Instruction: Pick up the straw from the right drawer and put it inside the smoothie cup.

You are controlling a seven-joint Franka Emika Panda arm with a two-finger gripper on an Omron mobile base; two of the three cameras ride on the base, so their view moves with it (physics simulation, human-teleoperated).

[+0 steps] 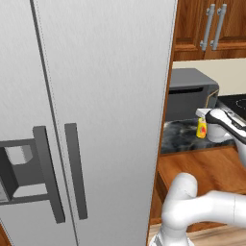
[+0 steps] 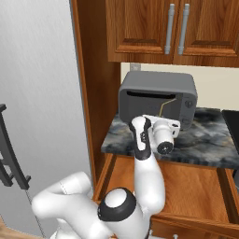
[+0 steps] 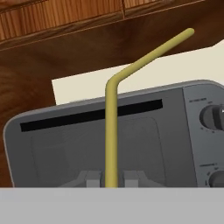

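Closest to my camera, the straw (image 3: 111,131) stands pinched between my shut jaws, raised before the grey microwave (image 3: 131,140) so I can carry it toward the smoothie cup (image 1: 202,128) nearby.

The straw (image 3: 111,131) is olive-yellow and thin, standing upright with its top bent off to one side. The small yellow cup (image 1: 202,128) with a red mark stands upright on the counter (image 1: 180,137). The wooden drawer (image 2: 196,186) is pulled open.
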